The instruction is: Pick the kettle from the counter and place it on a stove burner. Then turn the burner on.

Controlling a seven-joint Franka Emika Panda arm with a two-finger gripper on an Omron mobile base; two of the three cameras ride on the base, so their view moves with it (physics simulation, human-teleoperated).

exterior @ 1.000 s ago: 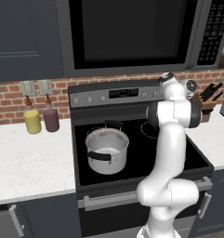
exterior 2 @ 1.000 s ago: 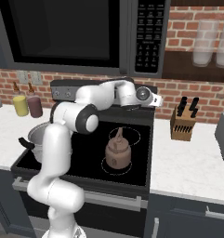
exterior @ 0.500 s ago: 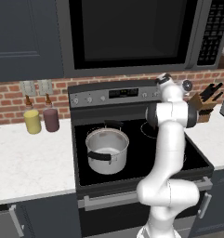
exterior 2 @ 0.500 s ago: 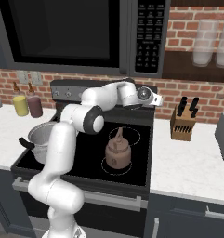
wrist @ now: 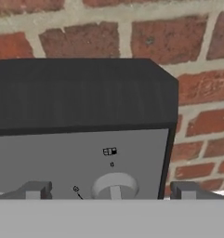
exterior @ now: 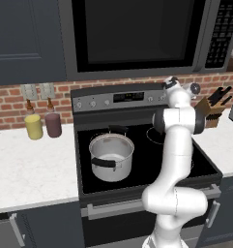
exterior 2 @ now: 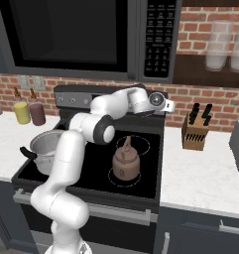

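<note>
My arm hides the kettle (exterior 2: 126, 160) from the left; I reach toward the stove knob (wrist: 114, 187), fingers (wrist: 35, 190) spread open.

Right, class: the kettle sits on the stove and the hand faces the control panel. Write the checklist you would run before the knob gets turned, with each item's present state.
1. Kettle placed on a burner: ok, it stands inside the front ring.
2. Kettle upright: ok.
3. Hand released from kettle: ok, it is up at the panel.
4. Knob lined up between the fingertips: ok.
5. Hand touching the knob: cannot tell.
6. This knob controls the kettle's burner: cannot tell.
</note>
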